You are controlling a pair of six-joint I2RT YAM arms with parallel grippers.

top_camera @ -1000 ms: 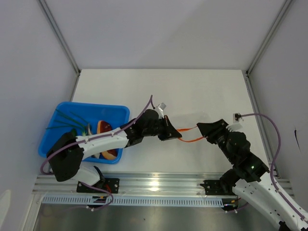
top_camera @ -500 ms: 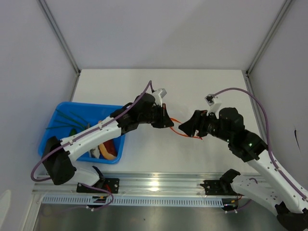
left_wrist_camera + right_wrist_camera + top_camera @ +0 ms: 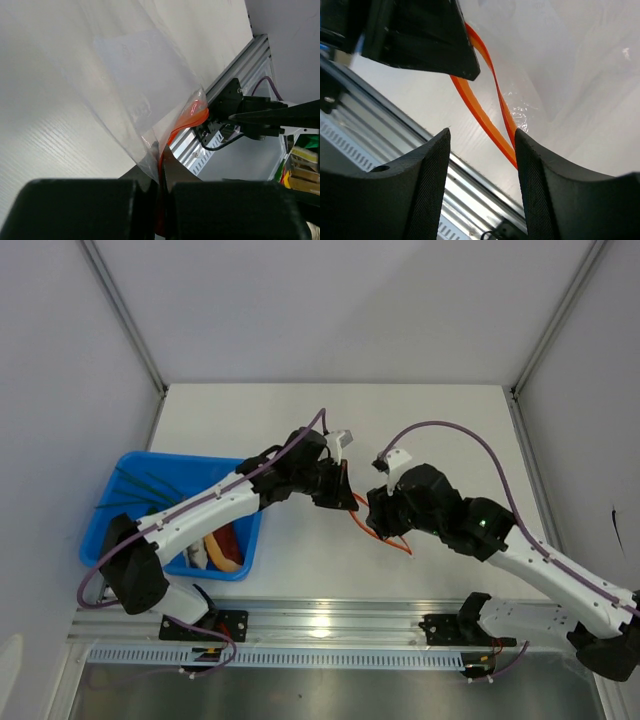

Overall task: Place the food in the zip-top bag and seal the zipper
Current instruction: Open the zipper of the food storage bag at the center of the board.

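Observation:
The clear zip-top bag (image 3: 142, 80) hangs from my left gripper (image 3: 162, 167), which is shut on a corner of its orange zipper (image 3: 192, 114). In the top view the left gripper (image 3: 343, 500) and my right gripper (image 3: 379, 517) are close together above the table, with the zipper (image 3: 386, 538) looping below them. In the right wrist view my right gripper (image 3: 481, 147) is open, and both orange strips of the zipper (image 3: 481, 116) pass between its fingers, close to the right one. The food lies in the blue tray (image 3: 112, 515): green stalks (image 3: 137, 484) and a dark-red meat slab (image 3: 230, 538).
An aluminium rail (image 3: 330, 622) runs along the table's near edge under both arms. White walls with metal posts (image 3: 125, 315) close off the table. The left arm (image 3: 205, 510) crosses over the tray's right side.
My right gripper has swung left, close to the left gripper, and now straddles the zipper with open jaws. The left gripper has kept its hold and shifted slightly up.

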